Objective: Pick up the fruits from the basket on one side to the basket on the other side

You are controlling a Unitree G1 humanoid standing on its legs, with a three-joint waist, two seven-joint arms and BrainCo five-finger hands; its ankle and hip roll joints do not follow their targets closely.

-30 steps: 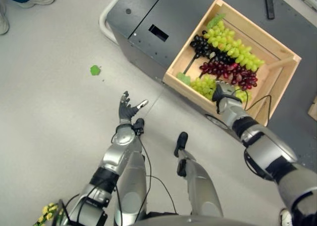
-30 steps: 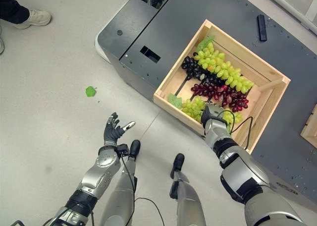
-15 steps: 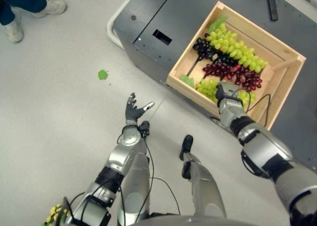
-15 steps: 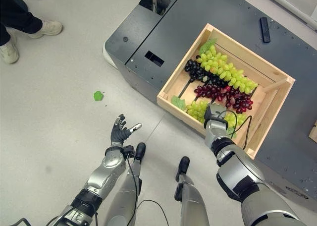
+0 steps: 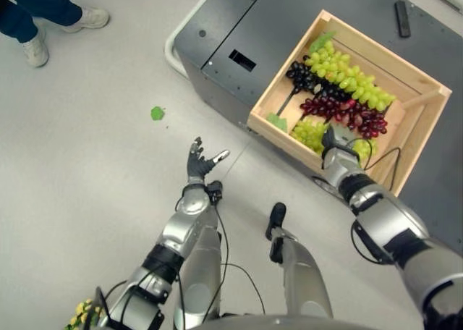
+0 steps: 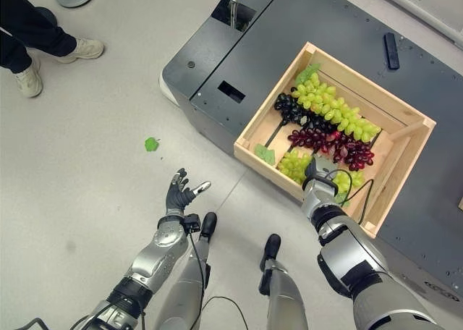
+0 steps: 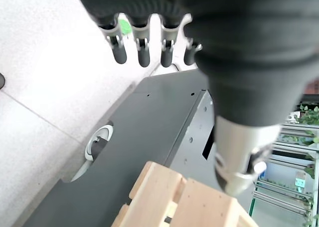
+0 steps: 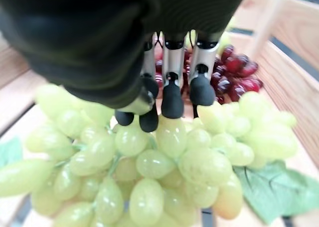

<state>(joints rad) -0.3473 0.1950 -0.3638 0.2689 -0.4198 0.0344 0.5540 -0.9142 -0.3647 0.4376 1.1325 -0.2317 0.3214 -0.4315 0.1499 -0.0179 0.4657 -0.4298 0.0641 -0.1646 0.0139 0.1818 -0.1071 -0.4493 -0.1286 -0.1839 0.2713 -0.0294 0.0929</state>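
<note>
Change noted: the whole view has shifted over the last second, so the camera moved, not the goods. Against the wooden crate, my right hand has kept its station at the crate's near wall. No bunch has left the crate, so the transfer has not yet begun.

Right hand: fingers curled down, dark tips on the top of the near green bunch, thumb drawn in beside them. I judge this a pinch on the bunch, which lies unlifted on the crate floor.

Left hand: raised over the floor at 11 o'clock of my body, fingers spread apart, holding nothing, as it was a second ago.

Count, crate at 2 o'clock of the view:
- Green bunches: two, the near one and the long green bunch along the far wall.
- Black bunch: one, at 10 o'clock of centre.
- Red bunch: one, mid-crate.
- Leaves in the crate: at least two.

Elsewhere: one loose leaf on the floor at 11 o'clock of my left hand; one black bar on the dark platform; a person's two shoes at 10 o'clock. A yellowish cluster at 7 o'clock is too small to identify.
</note>
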